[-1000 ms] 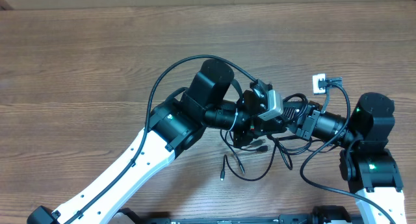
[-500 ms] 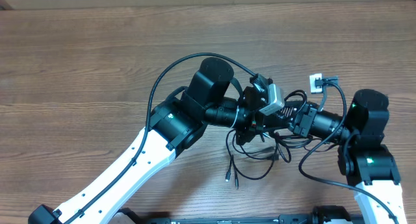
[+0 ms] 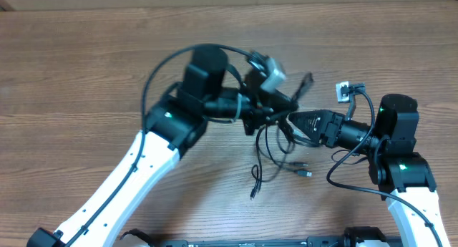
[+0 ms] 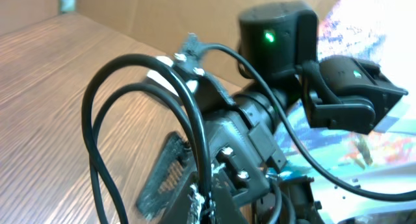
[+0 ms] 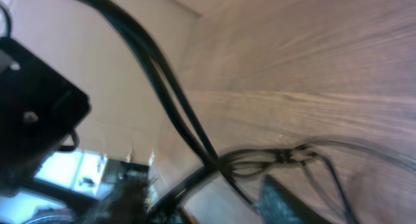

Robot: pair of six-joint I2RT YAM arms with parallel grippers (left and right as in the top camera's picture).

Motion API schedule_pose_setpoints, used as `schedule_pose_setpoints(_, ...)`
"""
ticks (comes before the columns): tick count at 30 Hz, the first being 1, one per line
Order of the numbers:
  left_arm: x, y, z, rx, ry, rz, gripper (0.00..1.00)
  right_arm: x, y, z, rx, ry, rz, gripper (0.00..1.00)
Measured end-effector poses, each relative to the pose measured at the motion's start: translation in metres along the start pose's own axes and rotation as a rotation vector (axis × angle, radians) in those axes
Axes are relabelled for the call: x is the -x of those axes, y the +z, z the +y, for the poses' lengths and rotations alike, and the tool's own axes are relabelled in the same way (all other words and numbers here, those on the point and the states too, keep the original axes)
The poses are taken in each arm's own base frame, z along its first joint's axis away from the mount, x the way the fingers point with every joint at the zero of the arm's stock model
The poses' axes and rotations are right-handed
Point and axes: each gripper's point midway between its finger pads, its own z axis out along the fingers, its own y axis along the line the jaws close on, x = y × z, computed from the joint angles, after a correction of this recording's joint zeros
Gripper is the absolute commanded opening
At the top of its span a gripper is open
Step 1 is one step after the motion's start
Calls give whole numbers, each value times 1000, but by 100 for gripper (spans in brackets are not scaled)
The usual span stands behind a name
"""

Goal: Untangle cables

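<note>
Black, thin cables (image 3: 263, 150): one tangle, gathered at the tip of the right pincer (image 3: 292, 119) and just beneath the left pincer (image 3: 295, 102), hanging from there in loose loops on the robot's side of both. Two plug ends (image 3: 252, 194) hanging above the wood-grain table (image 3: 86, 54), well apart from the pincers, one toward the left arm's side, the other below the right pincer.

Left pincer: fingers spread wide, one ribbed finger (image 4: 162, 175) angled out to the far side, blurred in the overhead view. Cables passing close by its base; cannot tell whether any is gripped.

Right pincer: pointed at the left pincer and very near it, narrowing to a single tip in the overhead view. Gap between fingers not visible; not closed on the cables.

Right wrist view: blurred. Dark cables crossing ahead of the pincer, with a knot (image 5: 286, 156) further out, above the table.
</note>
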Motion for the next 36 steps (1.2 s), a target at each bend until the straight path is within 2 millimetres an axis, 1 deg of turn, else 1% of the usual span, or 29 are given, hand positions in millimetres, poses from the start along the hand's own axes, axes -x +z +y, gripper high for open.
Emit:
schedule_pose_setpoints(2, 5, -9, 7, 3, -28, -21, 4, 0, 0, -4, -19, 5, -5, 72)
schedule_pose_setpoints(6, 9, -21, 14, -2, -86, -35, 4, 2, 0, -6, -35, 3, -15, 74)
schedule_pose_setpoints(12, 11, -28, 18, -6, -143, -45, 4, 3, 0, -7, -40, 2, -18, 75)
schedule_pose_setpoints(16, 12, -29, 16, -20, -147, -48, 4, 3, 0, -7, -40, 2, -19, 77)
schedule_pose_setpoints(22, 12, -28, 6, -70, -139, -42, 4, 4, 0, -7, -38, -4, -22, 82)
schedule_pose_setpoints(26, 10, -19, -7, -114, -124, -27, 4, 4, 0, -7, -38, -4, -22, 83)
schedule_pose_setpoints(31, 9, -3, -30, -170, -86, -10, 4, 4, 0, -7, -38, -5, -22, 84)
schedule_pose_setpoints(36, 9, 7, -40, -182, -63, -8, 4, 3, 0, -7, -39, -27, -21, 85)
